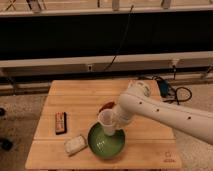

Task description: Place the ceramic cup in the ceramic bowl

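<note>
Fingers of the gripper opening around the ceramic cup, tilted in the green ceramic bowl; wooden table beneath; sponge block and dark bar leftward; black cable behind.

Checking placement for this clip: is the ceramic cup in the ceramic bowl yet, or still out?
In the bowl. The ceramic cup sits at the gripper, with its base down inside the ceramic bowl.
</note>
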Controlling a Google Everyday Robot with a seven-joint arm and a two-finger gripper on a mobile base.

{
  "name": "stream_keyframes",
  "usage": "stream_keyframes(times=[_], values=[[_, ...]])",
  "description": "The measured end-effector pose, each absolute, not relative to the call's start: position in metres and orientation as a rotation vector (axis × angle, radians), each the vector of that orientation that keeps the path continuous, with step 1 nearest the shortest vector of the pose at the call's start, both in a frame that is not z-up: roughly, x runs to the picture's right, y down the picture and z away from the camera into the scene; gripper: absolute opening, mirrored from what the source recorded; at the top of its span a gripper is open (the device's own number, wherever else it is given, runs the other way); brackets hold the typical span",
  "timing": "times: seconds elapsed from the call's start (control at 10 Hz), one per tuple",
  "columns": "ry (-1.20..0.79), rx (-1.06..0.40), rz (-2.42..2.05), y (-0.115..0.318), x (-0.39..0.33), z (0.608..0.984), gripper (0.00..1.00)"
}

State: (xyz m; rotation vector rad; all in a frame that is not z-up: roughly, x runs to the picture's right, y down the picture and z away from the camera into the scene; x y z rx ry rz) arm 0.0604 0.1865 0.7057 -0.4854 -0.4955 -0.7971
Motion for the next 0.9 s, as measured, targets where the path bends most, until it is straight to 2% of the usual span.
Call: stream_keyframes(times=[0.4,0.5,0.9], values=[[-0.525,-0.517,-0.759,0.206,0.068,0.693,0.73],[-0.533,-0.524,-0.755,0.21,0.068,0.691,0.79],[-0.578,-0.519,-0.749,0.219,0.064,0.683,0.8]])
